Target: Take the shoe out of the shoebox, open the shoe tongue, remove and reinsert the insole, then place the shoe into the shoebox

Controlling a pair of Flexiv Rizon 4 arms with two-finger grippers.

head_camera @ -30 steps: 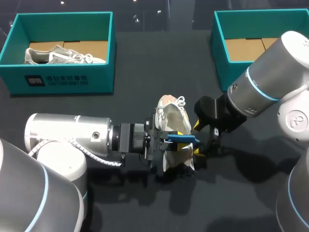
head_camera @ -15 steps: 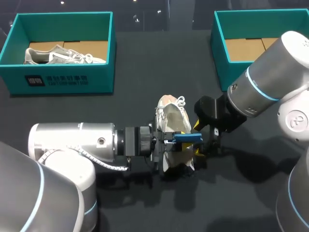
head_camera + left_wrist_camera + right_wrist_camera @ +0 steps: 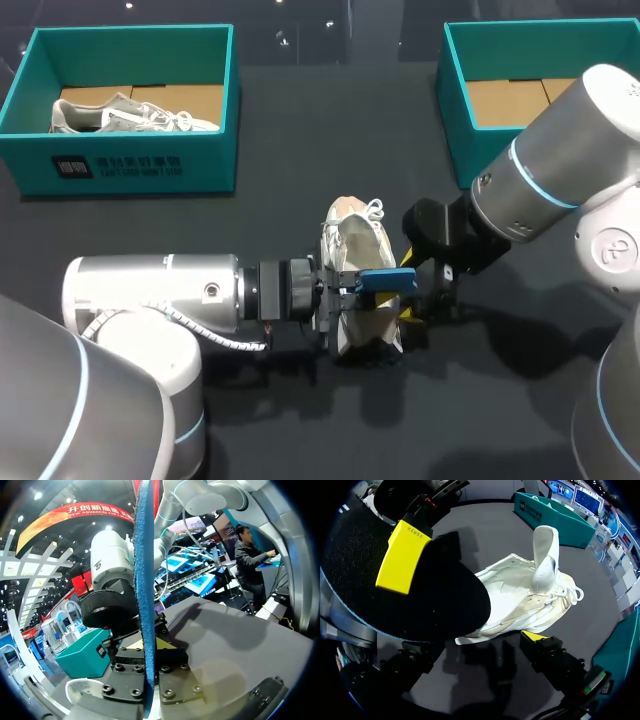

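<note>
With the white lace-up sneaker [image 3: 352, 240] out and its tongue up, my left gripper [image 3: 347, 291] pinches the removed blue foam insole [image 3: 388, 281] while my right gripper [image 3: 407, 287] stands open, so reinserting it and boxing the sneaker in the teal cardboard shoebox [image 3: 457, 120] remain.

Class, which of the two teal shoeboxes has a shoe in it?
The shoebox on the robot's left, holding a grey shoe; the right shoebox shows only bare cardboard where its inside is visible.

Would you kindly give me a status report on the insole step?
Left pincer shut on blue insole, edge-up, out of white sneaker. Right pincer open at its side, tongue raised. Insole not yet back in.
</note>
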